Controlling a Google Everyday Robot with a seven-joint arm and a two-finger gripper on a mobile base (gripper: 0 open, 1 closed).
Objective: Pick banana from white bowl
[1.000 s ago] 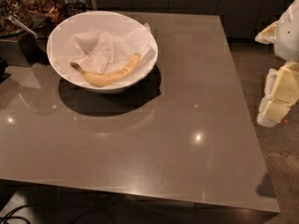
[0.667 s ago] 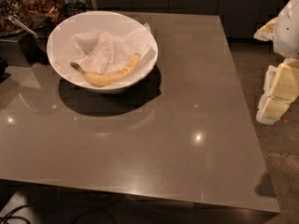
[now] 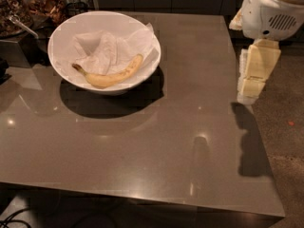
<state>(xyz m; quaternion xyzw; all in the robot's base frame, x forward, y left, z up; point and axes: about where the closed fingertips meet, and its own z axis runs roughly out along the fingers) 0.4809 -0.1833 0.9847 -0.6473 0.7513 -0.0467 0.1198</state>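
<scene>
1: One banana [image 3: 108,75], lying on its side inside the white bowl [image 3: 59,51], right on top of the crumpled white paper [image 3: 102,49] that lines it. The dark stem end points left and the yellow curve sags toward the bowl's near wall. Anyone spot where the claw is?

2: Yep, the gripper [image 3: 251,87] is way over on the right, hanging out by the table's right edge. It's cream-coloured and sits just under the white robot body [image 3: 270,8] in the top corner. It's well apart from the banana, with a broad stretch of tabletop between the two. It's not touching the bowl and not above it either.

1: Wide or narrow?

2: Wide, though from here it just reads as a stack of pale blocks.

1: Fair. The bowl sits on the far-left part of the table [image 3: 142,151], a glossy grey-brown top, and throws a dark shadow [image 3: 109,103] toward the near side.

2: The gripper's shadow [image 3: 251,141] falls across the table's right edge, just nearer to us than the gripper itself. Behind the bowl, top left, there are containers of brownish stuff [image 3: 45,4], and a metal handle [image 3: 21,25] pokes out beside them. Right of the table is speckled floor [image 3: 285,175] with a small red spot [image 3: 290,123] on it.
</scene>
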